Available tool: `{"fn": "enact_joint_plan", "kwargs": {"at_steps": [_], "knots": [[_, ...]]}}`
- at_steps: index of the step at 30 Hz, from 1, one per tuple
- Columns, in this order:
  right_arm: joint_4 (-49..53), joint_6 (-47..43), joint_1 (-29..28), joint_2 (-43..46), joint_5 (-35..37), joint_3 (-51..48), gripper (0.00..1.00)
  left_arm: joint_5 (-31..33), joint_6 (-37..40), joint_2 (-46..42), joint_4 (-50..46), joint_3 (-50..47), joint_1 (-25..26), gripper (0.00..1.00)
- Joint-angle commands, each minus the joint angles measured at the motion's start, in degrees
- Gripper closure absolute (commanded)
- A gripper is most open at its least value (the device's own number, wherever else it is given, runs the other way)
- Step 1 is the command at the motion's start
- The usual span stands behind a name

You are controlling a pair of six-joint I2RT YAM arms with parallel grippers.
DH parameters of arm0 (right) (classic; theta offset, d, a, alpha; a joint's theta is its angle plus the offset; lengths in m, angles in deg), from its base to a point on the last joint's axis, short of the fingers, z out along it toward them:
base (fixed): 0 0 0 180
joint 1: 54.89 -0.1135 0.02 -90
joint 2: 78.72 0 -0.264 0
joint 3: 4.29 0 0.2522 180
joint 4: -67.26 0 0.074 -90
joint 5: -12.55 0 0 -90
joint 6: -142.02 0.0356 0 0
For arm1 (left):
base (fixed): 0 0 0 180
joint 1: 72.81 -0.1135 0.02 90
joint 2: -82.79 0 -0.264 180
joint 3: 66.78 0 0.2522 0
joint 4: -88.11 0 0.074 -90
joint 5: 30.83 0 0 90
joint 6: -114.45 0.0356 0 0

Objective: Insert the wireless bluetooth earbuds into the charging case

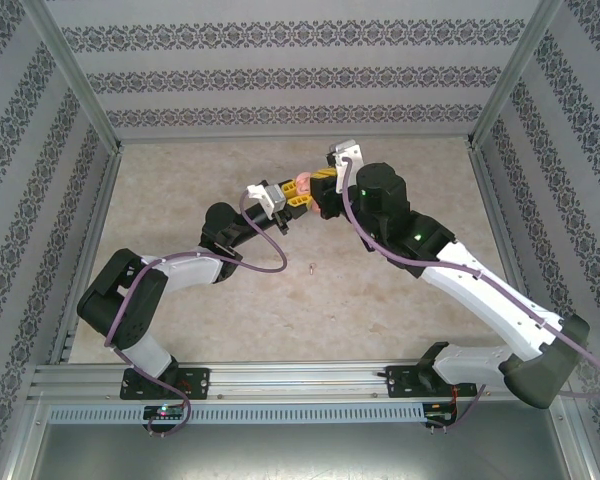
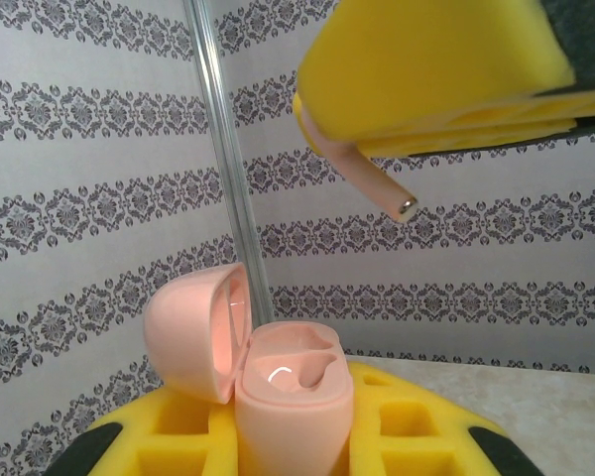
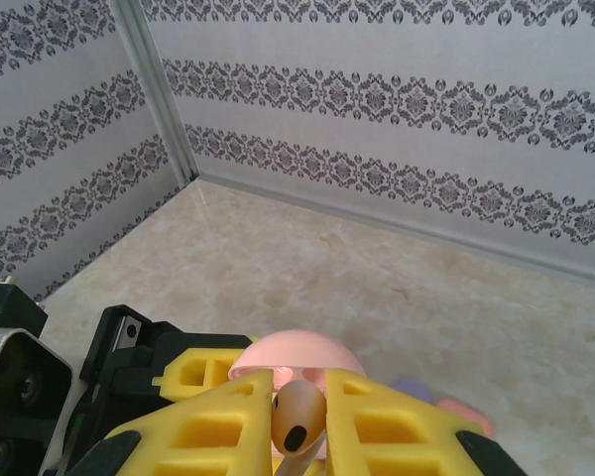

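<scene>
In the top view the two arms meet in the upper middle of the frame, above the beige table (image 1: 400, 300). The left gripper (image 1: 292, 198) is clamped on the pale pink charging case (image 2: 293, 397), which stands upright at the bottom centre of the left wrist view between the yellow fingers (image 2: 407, 431). Its lid (image 2: 193, 332) is swung open to the left and the sockets face up. The right gripper (image 3: 299, 402) is closed on a pale salmon-orange earbud (image 2: 372, 180), seen at the upper right of the left wrist view with its stem slanting down and to the right, above the case and not touching it. At the lower right of the right wrist view a purple item (image 3: 410, 388) and a coral-red item (image 3: 463, 414) lie on the table, partly hidden by a finger. A tiny pale object (image 1: 310, 267) lies near the centre of the top view, too small to identify
</scene>
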Motion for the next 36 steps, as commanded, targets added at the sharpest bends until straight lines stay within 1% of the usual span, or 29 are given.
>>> {"fn": "enact_joint_plan", "kwargs": {"at_steps": [1, 11, 25, 36], "knots": [[-2.56, 2.05, 0.48, -0.57, -1.79, -0.65, 0.82, 0.01, -1.29, -0.57, 3.4, 1.22, 0.92, 1.0], [-3.49, 3.29, 0.54, -2.53, -3.18, -1.3, 0.82, -0.09, -1.56, -0.94, 3.14, 1.4, 0.93, 1.0], [-4.57, 3.56, 1.48, -3.33, -2.37, -2.09, 0.82, -0.75, -1.8, -2.01, 2.46, 1.3, 0.94, 1.0], [-4.91, 4.44, 2.11, -3.85, -3.22, -2.46, 0.83, -1.23, -1.98, -2.77, 2.15, 1.34, 1.1, 1.0]]}}
